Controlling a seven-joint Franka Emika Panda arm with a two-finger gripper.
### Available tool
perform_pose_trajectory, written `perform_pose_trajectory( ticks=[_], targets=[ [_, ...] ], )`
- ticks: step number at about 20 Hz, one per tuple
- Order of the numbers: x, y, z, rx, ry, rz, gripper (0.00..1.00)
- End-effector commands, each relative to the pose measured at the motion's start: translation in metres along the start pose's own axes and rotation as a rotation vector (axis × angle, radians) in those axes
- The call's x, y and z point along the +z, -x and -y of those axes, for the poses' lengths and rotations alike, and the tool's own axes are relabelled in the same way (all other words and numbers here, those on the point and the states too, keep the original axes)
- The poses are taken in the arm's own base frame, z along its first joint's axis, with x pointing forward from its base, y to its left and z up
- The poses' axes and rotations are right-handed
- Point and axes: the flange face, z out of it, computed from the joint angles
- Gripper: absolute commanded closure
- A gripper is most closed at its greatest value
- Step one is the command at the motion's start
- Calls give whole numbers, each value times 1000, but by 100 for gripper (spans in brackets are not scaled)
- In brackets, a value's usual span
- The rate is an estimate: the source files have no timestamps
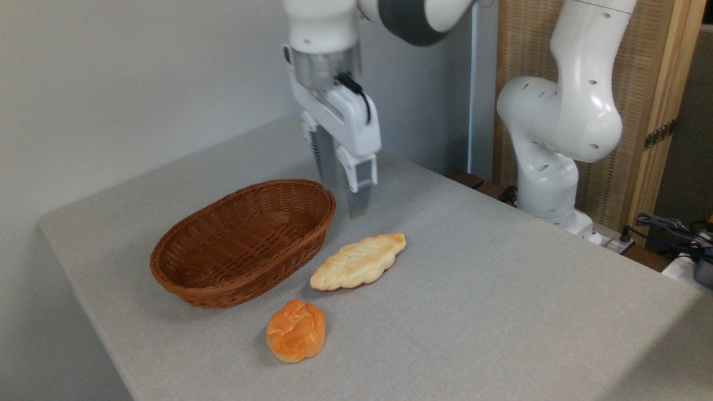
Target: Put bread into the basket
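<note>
Here the gripper (346,201) hangs empty, its jaws wide apart, above the counter (473,289) between the basket (245,245) and the bread (359,262), touching neither.

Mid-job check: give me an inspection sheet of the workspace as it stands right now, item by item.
Surface: grey cloth-covered table, no spills seen.
Bread: long pale braided loaf lying on the table just right of the basket, not gripped.
Basket: oval brown wicker basket, upright, nothing inside.
Clutter: small round orange bun on the table in front of the basket and loaf.
Gripper: gripper pointing down above the table behind the loaf, near the basket's right end, holding nothing; its jaws are wide apart.
Cables: black cable on the wrist; loose wires at the far right edge.
Surroundings: plain grey wall, wooden-framed panel behind the arm's base.
</note>
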Motion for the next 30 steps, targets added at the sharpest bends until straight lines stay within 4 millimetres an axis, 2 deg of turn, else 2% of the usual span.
perform_pose_trajectory(
  ticks=[1, 3, 8, 9, 11, 13, 17, 19, 22, 25, 26, 30],
  targets=[
    [60, 16, -16, 92, -33, 87, 0],
    [83, 16, -19, 102, -53, 69, 0],
    [106, 16, -22, 117, -68, 61, 0],
    [109, 18, -22, 119, -75, 61, 10],
    [107, 27, -11, 86, -71, 39, 44],
    [108, 26, -12, 90, -67, 40, 58],
    [107, 26, -13, 89, -65, 41, 59],
    [104, 25, -12, 86, -69, 38, 63],
    [83, 28, -5, 70, -51, 41, 74],
    [53, 39, 11, 38, -20, 48, 75],
    [41, 36, 11, 51, -16, 52, 75],
    [-27, 26, 16, 47, -1, 27, 75]
  ],
)
